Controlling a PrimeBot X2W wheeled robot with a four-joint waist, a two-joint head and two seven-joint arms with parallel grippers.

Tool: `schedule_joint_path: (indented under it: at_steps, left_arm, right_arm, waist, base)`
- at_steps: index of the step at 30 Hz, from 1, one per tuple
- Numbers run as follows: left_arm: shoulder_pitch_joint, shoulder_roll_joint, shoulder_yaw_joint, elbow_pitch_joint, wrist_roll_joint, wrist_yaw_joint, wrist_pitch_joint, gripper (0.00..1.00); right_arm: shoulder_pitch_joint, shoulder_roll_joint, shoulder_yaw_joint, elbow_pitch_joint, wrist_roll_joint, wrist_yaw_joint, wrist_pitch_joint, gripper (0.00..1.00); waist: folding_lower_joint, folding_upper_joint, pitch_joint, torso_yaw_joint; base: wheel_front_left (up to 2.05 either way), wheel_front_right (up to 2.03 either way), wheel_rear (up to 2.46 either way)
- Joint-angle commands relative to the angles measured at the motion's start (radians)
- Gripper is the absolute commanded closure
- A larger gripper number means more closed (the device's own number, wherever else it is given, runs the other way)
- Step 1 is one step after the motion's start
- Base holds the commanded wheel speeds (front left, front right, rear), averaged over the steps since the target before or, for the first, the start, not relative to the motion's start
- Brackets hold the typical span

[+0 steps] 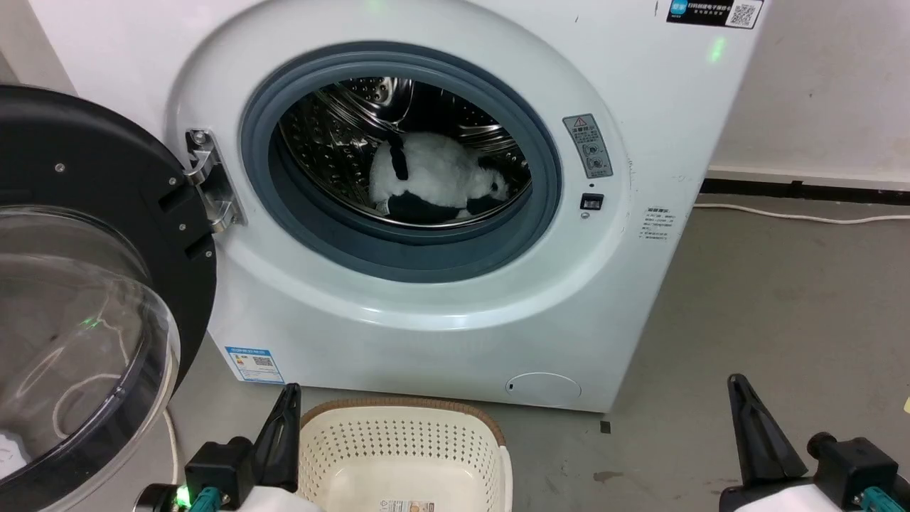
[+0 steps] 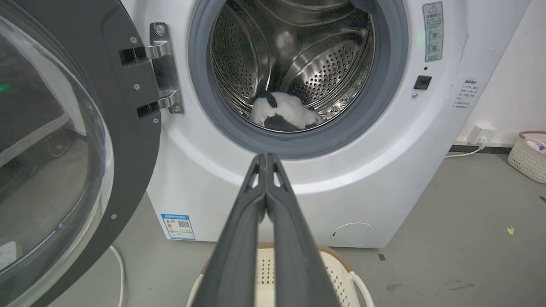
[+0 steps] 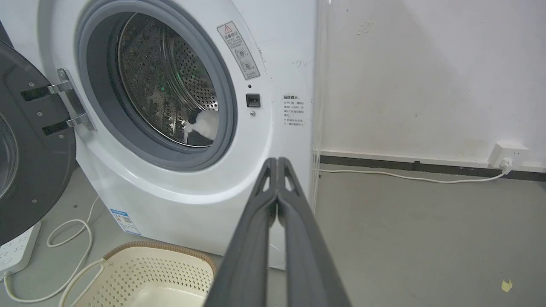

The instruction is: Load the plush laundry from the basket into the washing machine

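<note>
Firstly, head view: the plush laundry lies in the washing machine drum; the basket is cut off below. Left wrist view: left gripper jaws clenched, empty; a second basket stands by the wall. Right wrist view: right gripper jaws clenched, empty; the gasket half hides the plush laundry.

Grey floor carries washing machine, basket, cable.
</note>
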Motion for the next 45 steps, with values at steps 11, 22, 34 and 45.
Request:
schedule_joint_path:
  at_steps: [11,22,34,45]
  left_arm:
    - [-0.013,-0.015,0.024,-0.02,0.038,-0.006,0.034,1.0]
    - [-0.017,-0.026,0.039,-0.031,0.06,-0.008,0.056,1.0]
    - [-0.021,-0.037,0.054,-0.042,0.082,-0.011,0.079,1.0]
    - [-0.025,-0.049,0.072,-0.056,0.108,-0.013,0.105,1.0]
  right_arm:
    - [-0.026,0.0,0.006,-0.009,-0.023,0.0,0.032,1.0]
    - [-0.034,0.0,0.009,-0.013,-0.035,0.0,0.054,1.0]
    - [-0.042,0.0,0.013,-0.016,-0.047,0.0,0.077,1.0]
    - [-0.052,0.0,0.017,-0.02,-0.062,-0.001,0.103,1.0]
  waist:
    - [0.0,0.0,0.002,-0.006]
    - [0.0,0.0,0.004,-0.011]
    - [0.0,0.0,0.005,-0.015]
    - [0.0,0.0,0.007,-0.021]
  base:
    - [0.0,0.0,0.0]
    - [0.0,0.0,0.0]
    - [0.0,0.0,0.0]
    - [0.0,0.0,0.0]
